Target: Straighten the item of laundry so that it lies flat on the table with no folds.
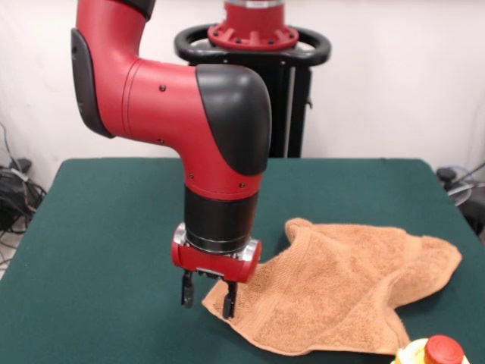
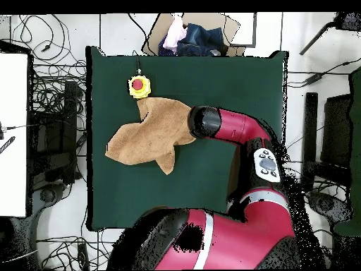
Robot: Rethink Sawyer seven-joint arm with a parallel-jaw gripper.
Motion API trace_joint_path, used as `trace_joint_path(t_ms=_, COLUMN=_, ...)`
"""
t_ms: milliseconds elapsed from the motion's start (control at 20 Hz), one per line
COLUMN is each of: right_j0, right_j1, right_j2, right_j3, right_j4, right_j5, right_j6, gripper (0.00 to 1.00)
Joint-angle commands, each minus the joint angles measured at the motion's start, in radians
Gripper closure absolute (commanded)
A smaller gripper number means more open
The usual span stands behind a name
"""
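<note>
Front view: the tool hangs low at the corner of the terry towel, fingers parted with nothing between them, one tip over the hem, likely placed to pinch and pull it flat. The orange-tan cloth lies rumpled on the green felt tabletop. Overhead view: the towel spreads in an uneven, lobed shape near a yellow-and-red button.

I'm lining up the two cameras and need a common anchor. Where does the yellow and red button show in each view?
Front view: the yellow and red button sits at the bottom edge, right of centre, just below the towel.
Overhead view: the button lies near the table's upper left, just above the towel.
Shared landmark: the towel, next to the button in both.
</note>
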Motion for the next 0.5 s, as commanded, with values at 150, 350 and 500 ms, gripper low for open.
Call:
trace_joint_path(t_ms=150, right_j0=0.02, right_j1=0.031, right_j2=0.081, right_j3=0.04, right_j4=-0.015, right_j5=0.035, right_j6=0.05, gripper=0.0)
trace_joint_path(t_ms=350, right_j0=0.021, right_j1=0.032, right_j2=0.081, right_j3=0.039, right_j4=-0.017, right_j5=0.03, right_j6=0.048, gripper=0.0)
trace_joint_path(t_ms=500, right_j0=0.016, right_j1=0.035, right_j2=0.086, right_j3=0.039, right_j4=-0.016, right_j5=0.029, right_j6=0.044, gripper=0.0)
